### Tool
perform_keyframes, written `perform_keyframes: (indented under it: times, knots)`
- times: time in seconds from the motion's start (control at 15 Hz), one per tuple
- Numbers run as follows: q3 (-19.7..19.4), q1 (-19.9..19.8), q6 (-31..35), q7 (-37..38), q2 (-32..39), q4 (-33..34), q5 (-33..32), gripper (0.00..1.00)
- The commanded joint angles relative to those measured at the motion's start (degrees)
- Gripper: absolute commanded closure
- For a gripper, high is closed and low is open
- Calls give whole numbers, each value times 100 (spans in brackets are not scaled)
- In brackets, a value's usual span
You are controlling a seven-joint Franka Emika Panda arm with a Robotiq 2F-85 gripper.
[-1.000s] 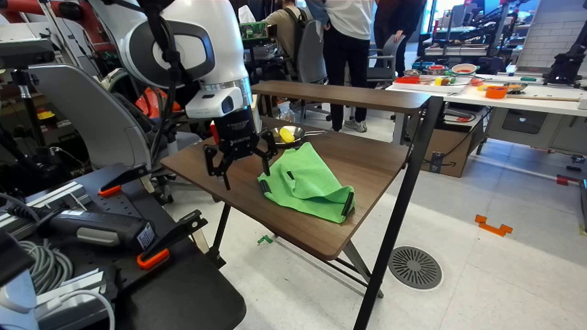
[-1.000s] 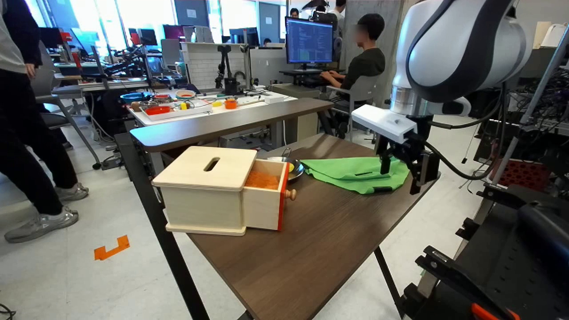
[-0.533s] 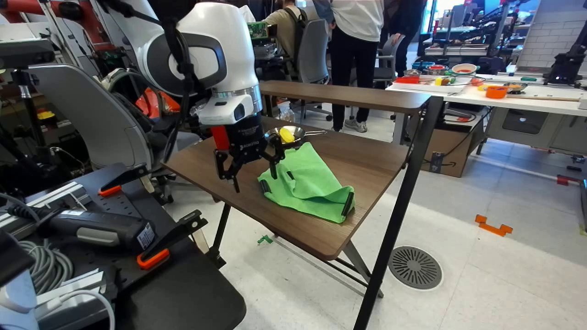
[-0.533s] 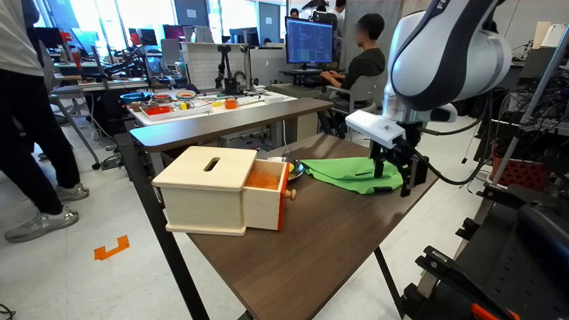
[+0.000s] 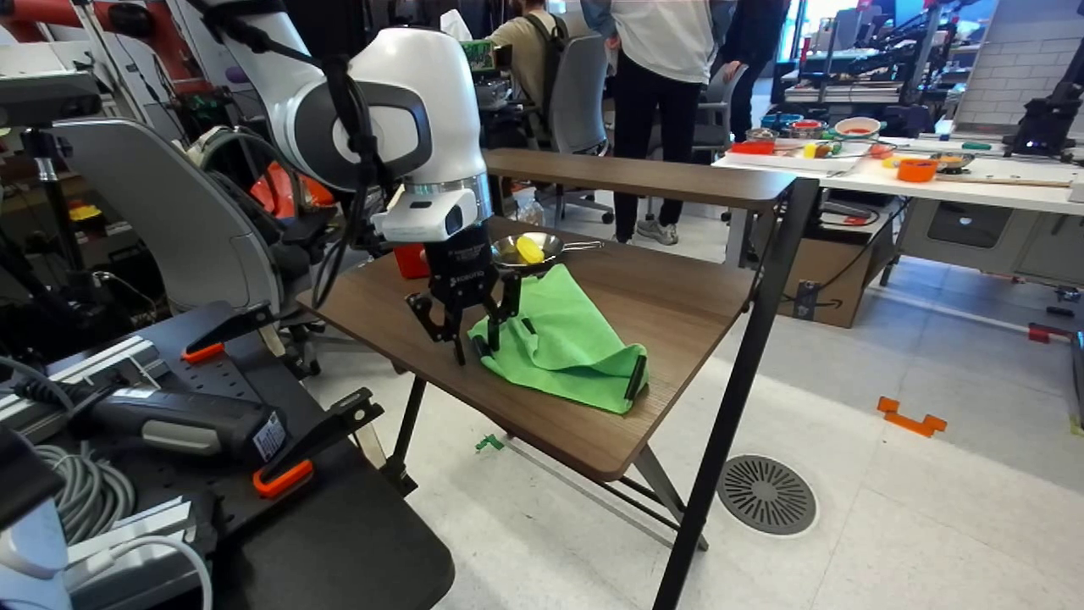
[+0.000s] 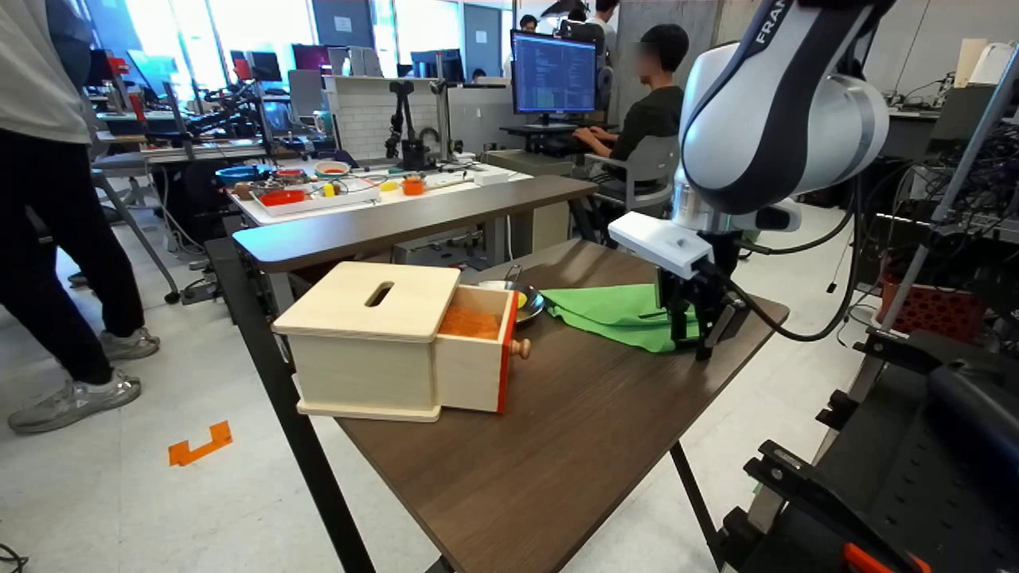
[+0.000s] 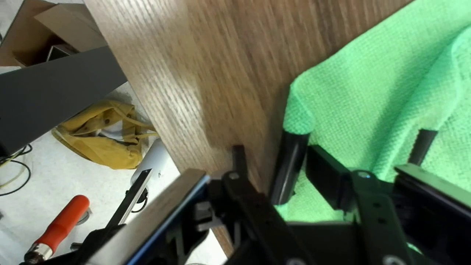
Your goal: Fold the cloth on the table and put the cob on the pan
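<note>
The wrinkled green cloth lies on the brown table, with black strips along its edges. At one corner a black strip lies between my gripper's fingers in the wrist view. My gripper is partly closed: one finger is over the cloth, close against the strip, while the other finger stands apart from it over bare wood. In an exterior view the fingertips are down at the cloth's near corner. The yellow cob rests in the silvery pan beyond the cloth.
A wooden box with a pulled-out, red-fronted drawer stands beside the pan. A raised shelf runs along the table's far side, carried by a slanted black leg. My gripper works close to the table edge.
My gripper has come down and across to the cloth's corner, and its fingers have drawn nearer together. The cloth has shifted slightly, and the cob and pan have stayed put.
</note>
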Motion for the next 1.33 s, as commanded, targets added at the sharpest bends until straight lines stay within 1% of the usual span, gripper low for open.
perform_keyframes:
  times: [0.0,0.13,0.27,0.6,0.73,0.93,1.27]
  knots:
    - [104,-96,-229,-205,-72,66,178,83]
    - [123,-130,-263,-228,-205,31,203,100]
    - [156,-207,-328,-308,-388,-24,244,100]
    - [-39,-289,-612,-363,-855,42,171,99]
    - [-105,-372,-724,-367,-959,184,140,99]
    - [-119,-530,-870,-400,-855,506,154,99]
    - [-18,-761,-970,-513,-389,972,242,99]
